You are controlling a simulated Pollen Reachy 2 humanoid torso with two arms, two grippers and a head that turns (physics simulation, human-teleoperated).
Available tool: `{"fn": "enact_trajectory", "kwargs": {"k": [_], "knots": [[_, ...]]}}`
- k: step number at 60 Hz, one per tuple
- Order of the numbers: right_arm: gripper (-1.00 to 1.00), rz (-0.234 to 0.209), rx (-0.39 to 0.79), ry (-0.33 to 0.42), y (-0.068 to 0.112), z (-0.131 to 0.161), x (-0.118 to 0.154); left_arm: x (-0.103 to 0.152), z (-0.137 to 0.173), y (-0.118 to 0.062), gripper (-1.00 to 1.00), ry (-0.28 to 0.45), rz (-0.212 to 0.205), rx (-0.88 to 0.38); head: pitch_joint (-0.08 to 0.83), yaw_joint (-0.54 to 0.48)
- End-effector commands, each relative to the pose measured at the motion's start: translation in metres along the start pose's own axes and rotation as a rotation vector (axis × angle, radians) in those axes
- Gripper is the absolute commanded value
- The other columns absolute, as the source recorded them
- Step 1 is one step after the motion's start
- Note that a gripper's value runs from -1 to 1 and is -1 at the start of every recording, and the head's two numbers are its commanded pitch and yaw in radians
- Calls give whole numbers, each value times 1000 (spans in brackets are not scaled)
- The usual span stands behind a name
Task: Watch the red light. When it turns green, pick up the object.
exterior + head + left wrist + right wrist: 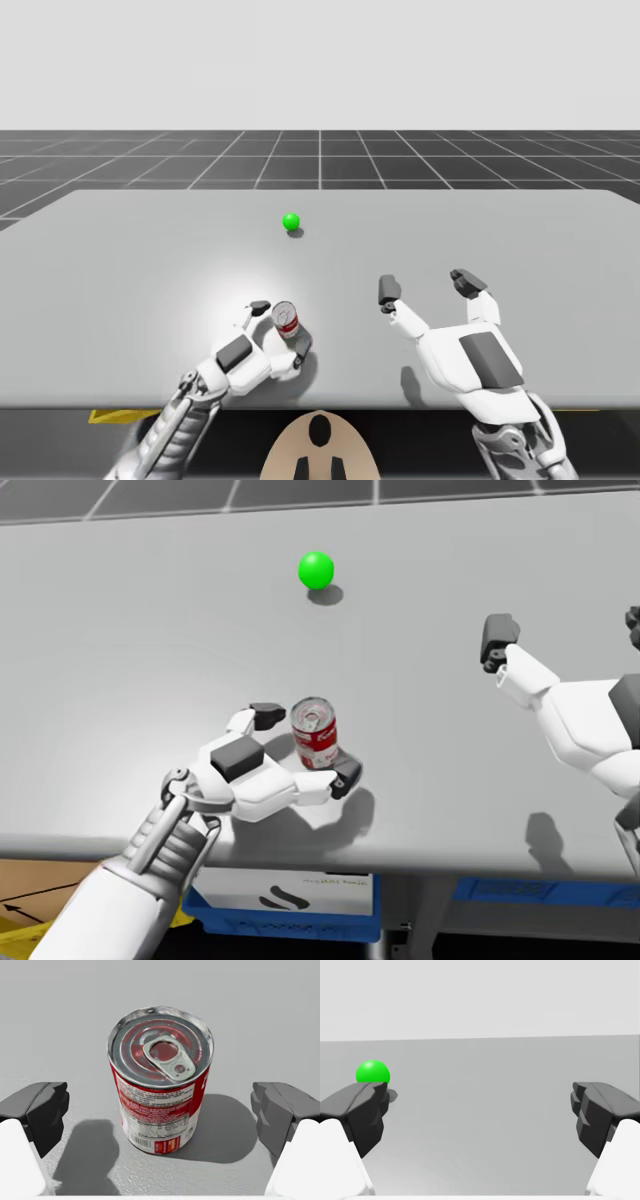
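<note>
Left pincer point(280, 327) sits low on the grey table point(120, 260), lower left of centre in the high view, its fingers spread apart with the red can point(286, 319) standing upright between them. From the left wrist view I see that pincer point(159, 1112) straddling the can point(160, 1090): a dark fingertip point(42, 1110) on either side, both clear of the can's wall, with bare table showing in each gap, so nothing is clamped. The can's pull-tab lid faces up and its shadow falls on the table beside it. In the head view the can point(315, 733) is at lower centre, near the front edge of the table point(120, 630), with the left pincer point(306, 744) loosely around it

The light point(291, 221) is green, a small ball on the table at upper centre of the high view, well beyond the can; the head view shows the light point(316, 570) at upper centre too

Over at the right of the high view I have the right pincer point(427, 286) hovering well apart from the can, fingers wide and holding nothing. The head view catches the right pincer point(565, 630) at the right edge. Along the right wrist view the right pincer point(479, 1112) is spread over bare table, and the green light point(372, 1071) sits far ahead, just past one fingertip
</note>
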Motion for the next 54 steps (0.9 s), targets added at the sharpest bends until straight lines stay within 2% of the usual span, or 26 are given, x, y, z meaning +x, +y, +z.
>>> {"fn": "enact_trajectory", "kwargs": {"k": [1,12,14,15,16,17,18,19,30,42,54], "knots": [[-1000,-30,-6,-2,3,0,0,5,-28,-5,-1000,18,13,-13,728,116],[-1000,-30,-5,-4,2,1,1,5,-40,-4,-1000,17,32,-10,729,105],[-1000,-30,-4,-5,2,1,1,4,-40,-5,-919,17,34,-12,728,105],[-1000,-30,-4,-5,2,1,1,3,-40,-5,-610,17,33,-11,727,104],[-1000,-30,-4,-5,2,1,1,3,-39,-5,-214,16,33,-11,727,104],[-1000,-30,-4,-5,2,1,1,2,-39,-5,439,16,34,-14,726,104],[-1000,-30,-4,-5,2,1,1,2,-38,-6,880,16,33,-17,725,104],[-1000,-30,-4,-5,2,1,1,1,-37,-6,939,15,32,-19,724,104],[-1000,-30,-6,-4,3,1,1,-2,-31,-8,1000,10,21,-32,669,111],[-1000,-32,-7,-4,2,1,1,-2,-29,-8,1000,11,19,-36,461,116],[-1000,-35,-8,-4,2,1,1,1,-28,-8,1000,7,17,-40,336,117]]}}
